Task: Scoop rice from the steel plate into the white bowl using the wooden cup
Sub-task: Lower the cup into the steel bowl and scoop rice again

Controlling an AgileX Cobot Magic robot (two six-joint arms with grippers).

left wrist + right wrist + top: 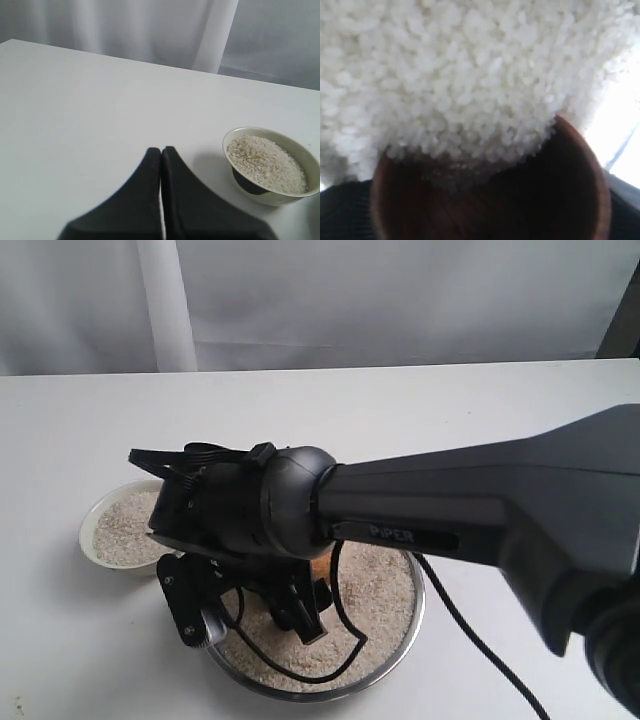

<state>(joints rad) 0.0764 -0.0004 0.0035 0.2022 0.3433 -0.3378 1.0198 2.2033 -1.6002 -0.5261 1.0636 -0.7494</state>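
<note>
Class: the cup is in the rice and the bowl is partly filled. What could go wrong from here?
The white bowl already holds rice close to its rim; another load may spill over.
The black cable loops over the rice in the steel plate; a lift may drag grains over the rim.
The wooden cup lies tipped in the heap; grains could fall in transit.

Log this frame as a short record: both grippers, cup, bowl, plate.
left gripper: shut, empty, over the table near the white bowl
right gripper: holds the wooden cup, low over the steel plate
wooden cup: tipped, mouth pressed into the rice
white bowl: partly filled with rice
steel plate: rice covers its floor
</note>
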